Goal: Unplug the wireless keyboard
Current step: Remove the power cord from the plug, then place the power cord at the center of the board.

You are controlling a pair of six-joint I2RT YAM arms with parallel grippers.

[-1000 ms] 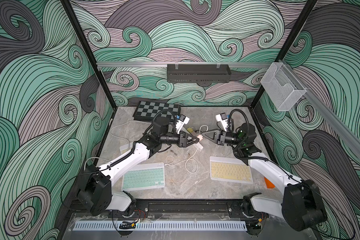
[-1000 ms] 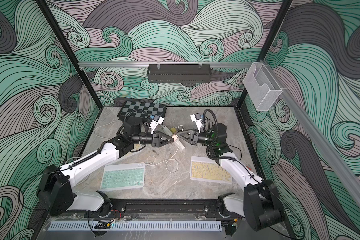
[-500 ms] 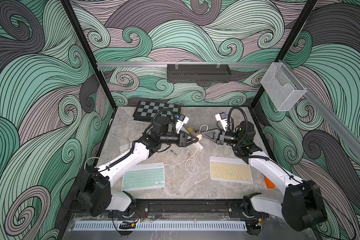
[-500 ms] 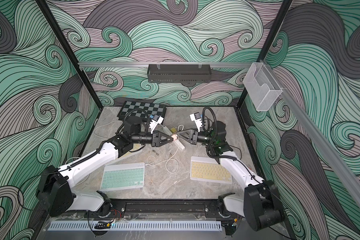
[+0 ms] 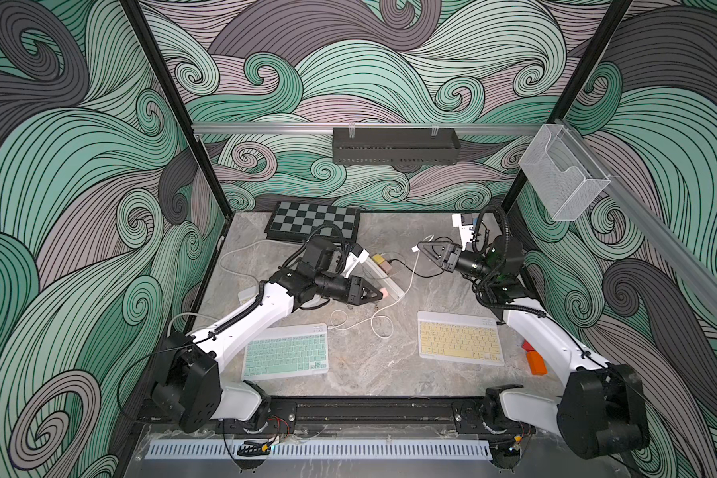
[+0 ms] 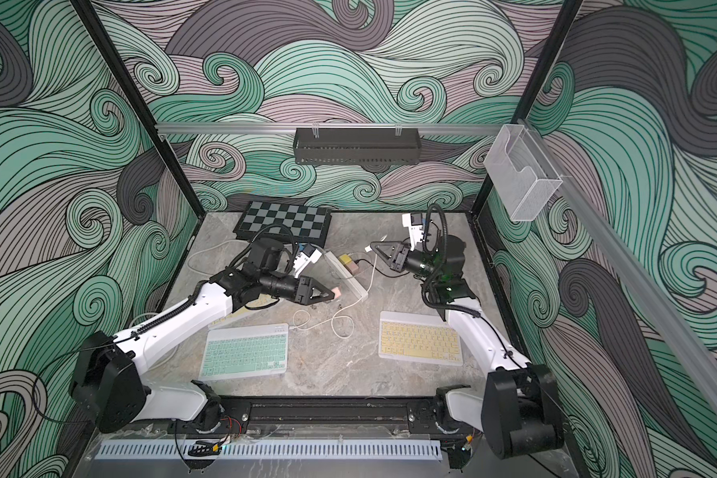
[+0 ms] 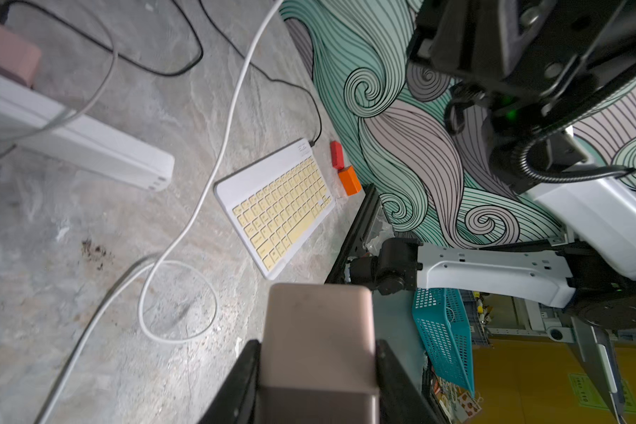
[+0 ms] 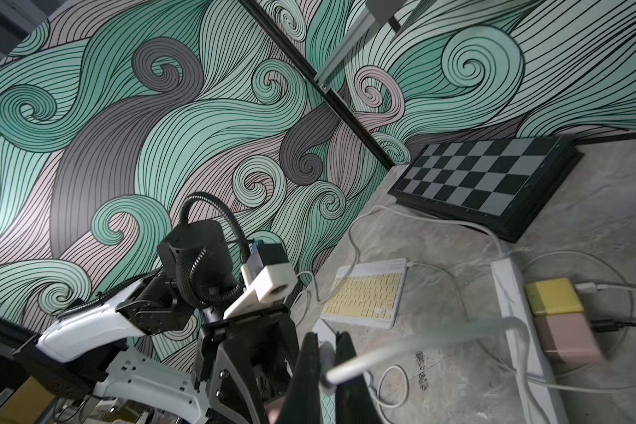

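Same swirly green-and-grey walls (image 5: 79,207) and grey marble table (image 5: 369,372) as 1 second ago. The chessboard (image 5: 312,221) at far left, the yellow keyboard (image 5: 458,342) at near right and the white power strip (image 7: 89,147) mid-table haven't budged either.

The green keyboard (image 5: 285,356) lies flat at near left, and the white cable (image 7: 232,102) is still plugged into its far right corner. From there the cable loops on the table and rises to the right arm.

The real change is at the tips. 1 second ago the 2 pincers were nose to nose, and now there's a clear gap between them. The left gripper (image 5: 379,294) sits a bit nearer and is clamped on a pink charger (image 7: 318,341) that fills its jaws. The right gripper (image 5: 421,248) has backed toward the far right. It's pinched nearly closed on the cable's end, which is now apart from the charger.
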